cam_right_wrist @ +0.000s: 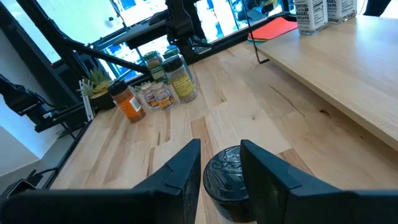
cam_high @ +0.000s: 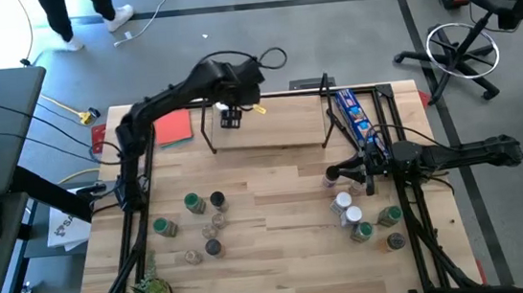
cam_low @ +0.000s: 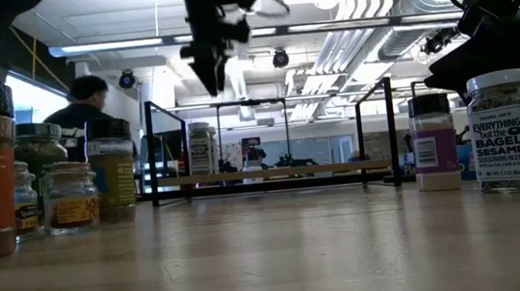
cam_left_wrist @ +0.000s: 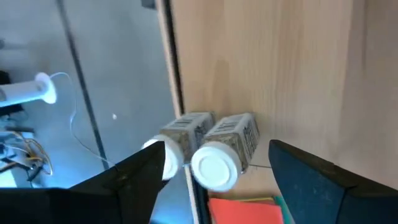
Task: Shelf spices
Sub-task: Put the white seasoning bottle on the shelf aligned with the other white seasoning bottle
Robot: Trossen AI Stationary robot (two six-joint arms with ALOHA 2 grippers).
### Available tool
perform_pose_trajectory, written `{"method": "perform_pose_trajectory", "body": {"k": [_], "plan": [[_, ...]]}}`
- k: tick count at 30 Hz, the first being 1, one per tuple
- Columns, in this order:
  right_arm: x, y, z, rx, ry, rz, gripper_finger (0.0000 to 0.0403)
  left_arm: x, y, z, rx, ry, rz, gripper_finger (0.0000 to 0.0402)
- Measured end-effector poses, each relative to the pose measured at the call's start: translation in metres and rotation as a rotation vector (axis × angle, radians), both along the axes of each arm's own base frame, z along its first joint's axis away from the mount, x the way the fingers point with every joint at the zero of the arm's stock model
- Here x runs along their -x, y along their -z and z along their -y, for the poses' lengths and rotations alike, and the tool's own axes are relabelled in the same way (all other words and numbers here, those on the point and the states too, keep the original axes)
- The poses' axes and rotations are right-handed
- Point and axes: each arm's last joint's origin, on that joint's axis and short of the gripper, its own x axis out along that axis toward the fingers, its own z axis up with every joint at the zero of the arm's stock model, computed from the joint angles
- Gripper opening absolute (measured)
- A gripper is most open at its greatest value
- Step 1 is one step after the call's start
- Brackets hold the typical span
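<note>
The left gripper (cam_high: 231, 118) is hanging over the shelf (cam_high: 279, 133) at the tabletop's (cam_high: 277, 212) twelve o'clock, jaws open above two white-lidded jars (cam_left_wrist: 217, 149) already shelved. The right gripper (cam_right_wrist: 219, 163) is just short of a black-lidded jar (cam_right_wrist: 227, 180) toward three o'clock, jaws slightly open, not yet gripping. Closing off-centre could be tipping that jar (its lid looks rounded). Loose spices (cam_high: 192, 225) are waiting at eight o'clock and (cam_high: 365, 218) four o'clock; a careless sweep risks toppling the nearer cluster.

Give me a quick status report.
Left hand open above two shelved jars. Right hand slightly open just short of black-lidded jar. Shelf unobstructed.
</note>
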Motion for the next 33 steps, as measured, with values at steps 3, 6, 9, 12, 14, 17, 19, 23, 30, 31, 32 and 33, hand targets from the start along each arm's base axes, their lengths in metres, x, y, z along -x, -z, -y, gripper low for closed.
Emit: {"method": "perform_pose_trajectory", "body": {"k": [3,6,9,12,14,17,19,23,30,31,32,33], "plan": [[0.0,0.0,0.0,0.0,0.0,0.0,0.0108,0.016,-0.015,-0.005,0.042,-0.094,0.077,0.0273],[0.0,0.0,0.0,0.0,0.0,0.0,0.0108,0.032,-0.014,-0.02,0.118,-0.227,0.088,0.0254],[0.0,0.0,0.0,0.0,0.0,0.0,0.0108,0.041,-0.006,-0.036,0.145,-0.332,0.069,0.0225],[0.0,0.0,0.0,0.0,0.0,0.0,0.0108,0.041,0.004,-0.047,0.161,-0.373,0.053,0.019],[0.0,0.0,0.0,0.0,0.0,0.0,0.0108,0.039,0.01,-0.051,0.169,-0.379,0.041,0.0168],[0.0,0.0,0.0,0.0,0.0,0.0,0.0108,0.034,0.019,-0.054,0.182,-0.361,0.013,0.014],[0.0,0.0,0.0,0.0,0.0,0.0,0.0108,0.031,0.026,-0.057,0.186,-0.356,-0.006,0.0125],[0.0,0.0,0.0,0.0,0.0,0.0,0.0108,0.026,0.039,-0.061,0.194,-0.351,-0.04,0.0105],[0.0,0.0,0.0,0.0,0.0,0.0,0.0108,0.023,0.047,-0.065,0.189,-0.343,-0.063,0.0086],[0.0,0.0,0.0,0.0,0.0,0.0,0.0108,0.022,0.047,-0.066,0.182,-0.337,-0.064,0.0085],[0.0,0.0,0.0,0.0,0.0,0.0,0.0108,0.022,0.047,-0.066,0.172,-0.331,-0.065,0.0084],[0.0,0.0,0.0,0.0,0.0,0.0,0.0108,0.022,0.047,-0.067,0.164,-0.33,-0.065,0.0083]]}}
